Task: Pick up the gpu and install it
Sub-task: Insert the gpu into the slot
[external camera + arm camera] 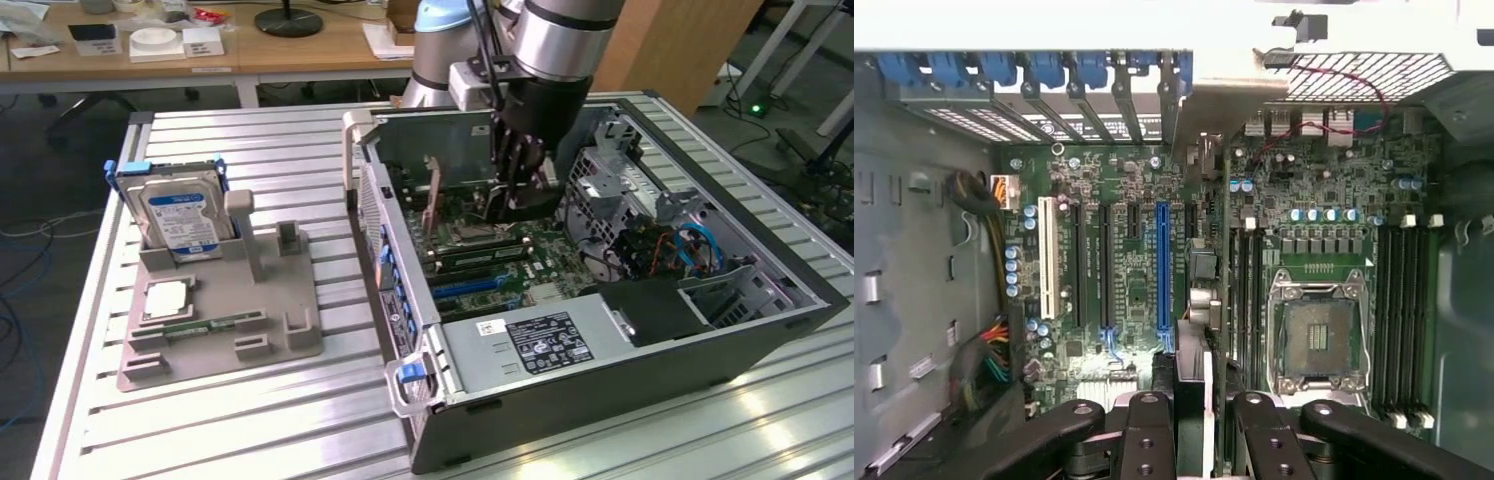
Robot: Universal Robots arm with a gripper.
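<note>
The gpu is a dark and green card held on edge inside the open computer case, over the green motherboard. My gripper reaches down into the case at the card's inner end. In the wrist view the gpu runs edge-on between the two black fingers, and my gripper is shut on it. The card is above the motherboard, to the right of the blue slot in the wrist view, its silver bracket at the case's rear wall. It is not yet seated in a slot.
A grey holder on the exterior view's left carries a silver hard drive with a blue label, a square chip and a green memory stick. Inside the case are the CPU socket, a power supply and cables.
</note>
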